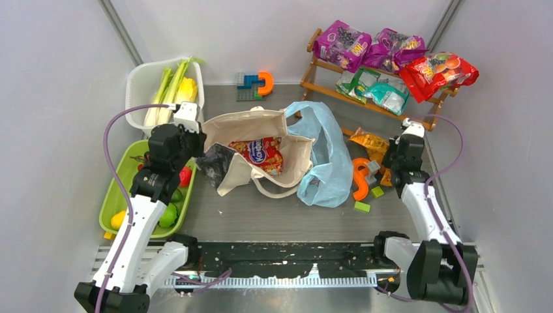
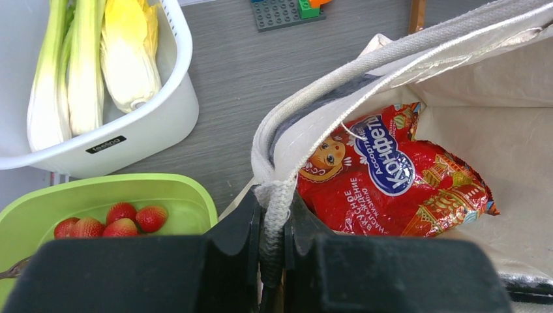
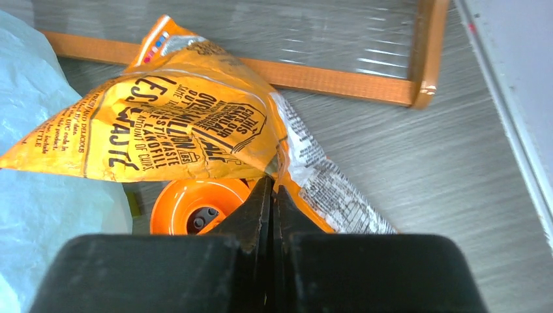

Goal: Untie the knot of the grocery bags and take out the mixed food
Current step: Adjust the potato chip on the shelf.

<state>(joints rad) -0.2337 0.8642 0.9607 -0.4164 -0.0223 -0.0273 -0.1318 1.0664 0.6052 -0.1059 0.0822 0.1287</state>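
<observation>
Right claw (image 3: pixel 272 189) clamps orange snack packet (image 3: pixel 176 124) at its edge; left claw (image 2: pixel 274 225) clamps canvas tote rim.

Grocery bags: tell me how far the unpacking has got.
Done: the light-blue bag lies loose, no knot showing; stalks sit in the white tub, fruits in the green tray. In hand: the left jaws pinch the rim of the canvas tote, and the right jaws pinch the orange packet. Left: the red packet is inside the tote.
</observation>
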